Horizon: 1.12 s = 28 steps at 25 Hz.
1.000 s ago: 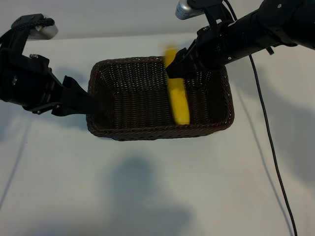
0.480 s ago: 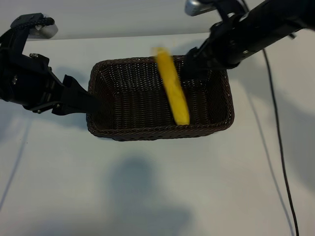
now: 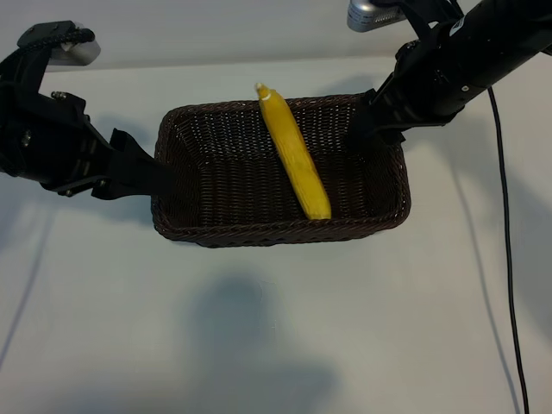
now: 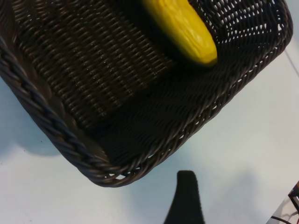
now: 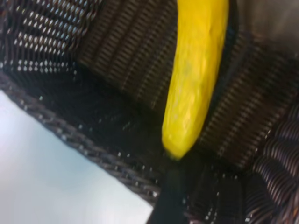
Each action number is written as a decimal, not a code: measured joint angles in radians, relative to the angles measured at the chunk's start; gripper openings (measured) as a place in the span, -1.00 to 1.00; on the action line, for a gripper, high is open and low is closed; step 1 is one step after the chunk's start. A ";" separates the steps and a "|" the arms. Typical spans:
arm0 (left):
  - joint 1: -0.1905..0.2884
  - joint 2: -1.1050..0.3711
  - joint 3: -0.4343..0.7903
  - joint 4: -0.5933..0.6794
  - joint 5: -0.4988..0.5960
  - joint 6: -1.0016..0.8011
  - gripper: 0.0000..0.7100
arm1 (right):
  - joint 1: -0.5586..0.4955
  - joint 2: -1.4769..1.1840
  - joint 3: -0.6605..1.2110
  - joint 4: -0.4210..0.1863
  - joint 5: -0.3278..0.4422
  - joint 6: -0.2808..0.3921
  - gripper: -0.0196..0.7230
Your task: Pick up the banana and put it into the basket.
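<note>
The yellow banana (image 3: 295, 159) lies aslant in the dark-brown wicker basket (image 3: 276, 231). Its stem end rests on the back rim and its blunt end is down near the front wall. My right gripper (image 3: 366, 125) hangs open over the basket's back right corner, clear of the banana. In the right wrist view the banana (image 5: 194, 79) lies free on the weave, beyond one dark finger (image 5: 169, 200). My left gripper (image 3: 153, 177) is open at the basket's left wall. In the left wrist view one finger (image 4: 185, 198) stands just outside the basket's corner (image 4: 56, 126), well away from the banana.
The basket stands on a white table (image 3: 276, 328). A black cable (image 3: 504, 259) runs down the table's right side from the right arm. Both arms' dark bodies flank the basket at the back left and back right.
The right gripper has let go of the banana and drawn back up and to the right. The banana's stem end has tipped left onto the back rim. The left arm has not moved.
</note>
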 joint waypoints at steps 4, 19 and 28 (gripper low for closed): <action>0.000 0.000 0.000 0.000 0.000 0.000 0.72 | 0.000 -0.020 0.000 0.003 0.019 0.000 0.84; 0.000 0.000 0.000 0.000 0.000 0.004 0.72 | 0.000 -0.054 0.000 0.012 0.111 0.006 0.78; 0.000 0.000 0.000 0.000 0.000 0.004 0.72 | 0.000 -0.064 0.000 0.025 0.135 0.017 0.75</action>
